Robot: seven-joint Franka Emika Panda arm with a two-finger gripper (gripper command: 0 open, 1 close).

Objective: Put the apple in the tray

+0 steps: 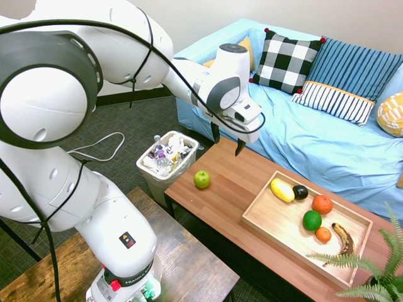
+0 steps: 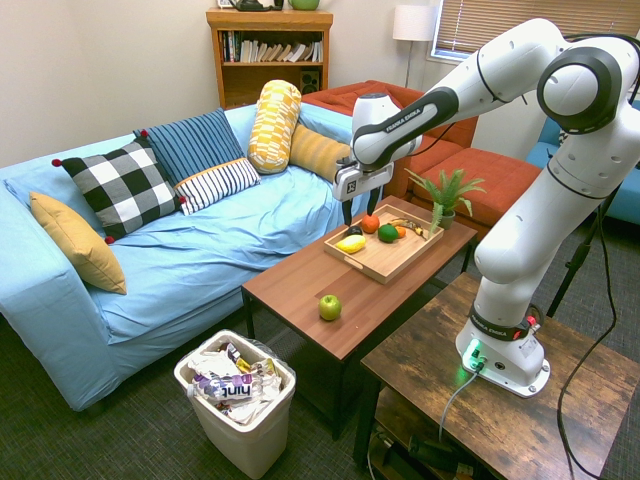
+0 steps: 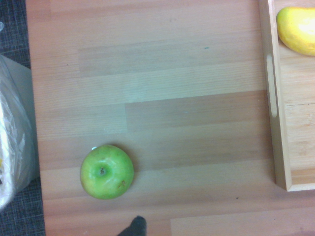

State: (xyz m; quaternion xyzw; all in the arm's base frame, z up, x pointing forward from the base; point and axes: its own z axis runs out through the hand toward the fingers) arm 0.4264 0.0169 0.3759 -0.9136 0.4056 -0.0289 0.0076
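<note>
the apple (image 1: 201, 179) sits upright on the wooden worktop (image 1: 233, 182), dimpled top facing up; being round, it has no clear long axis. in the first exterior view it lies near the worktop's 9 o'clock end, well apart from the tray (image 1: 264, 219), which lies toward 4 o'clock of it. the tray holds a yellow fruit (image 1: 282, 189), a dark fruit (image 1: 300, 192), two oranges (image 1: 322, 204), a deep green fruit (image 1: 312, 220) and a banana (image 1: 342, 238). the arm reaches out over the worktop with the end effector (image 1: 227, 143) pointing straight down, fingers spread and empty, hanging above bare wood between apple and tray. a white waste bin (image 1: 167, 157) stands on the floor beside the worktop's end; a blue sofa (image 1: 315, 138) with cushions lies behind.
</note>
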